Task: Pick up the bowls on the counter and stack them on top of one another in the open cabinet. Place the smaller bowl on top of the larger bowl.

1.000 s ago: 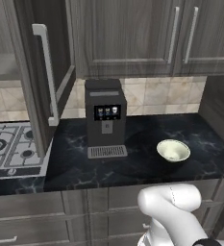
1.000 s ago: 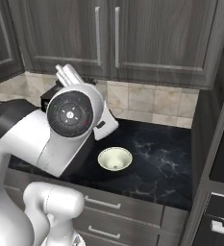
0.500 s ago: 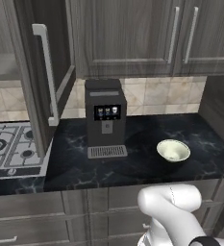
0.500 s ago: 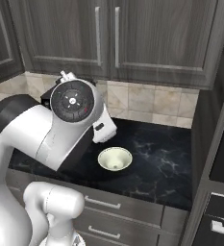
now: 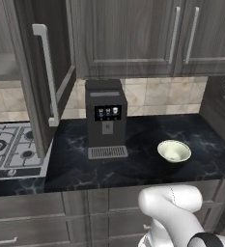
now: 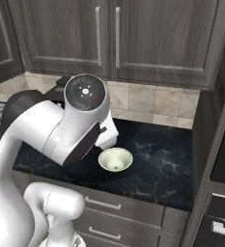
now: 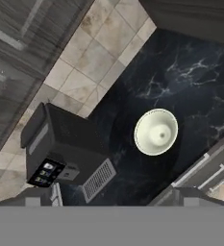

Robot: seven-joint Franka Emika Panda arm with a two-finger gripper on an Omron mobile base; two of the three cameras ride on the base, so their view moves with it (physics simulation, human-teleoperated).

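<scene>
on counter [image 5: 147,169]: smaller bowl [image 5: 174,151] right of coffee machine [image 5: 105,118] | gripper [image 7: 113,197] jaws apart

Both base views flank the counter [image 5: 133,169] (hand view looks steeply down), sharing the bowl [image 6: 115,159].

Hidden and cut-off parts of the kitchen scene

The open cabinet [image 5: 17,72] was cut by the left edge, so its shelf showed only partly. In the right base view the arm covered most of the coffee machine [image 6: 61,83]. The hob [image 5: 10,149] ran out of frame. In the hand view the fingers [image 7: 41,197] showed only as blurred tips.
</scene>
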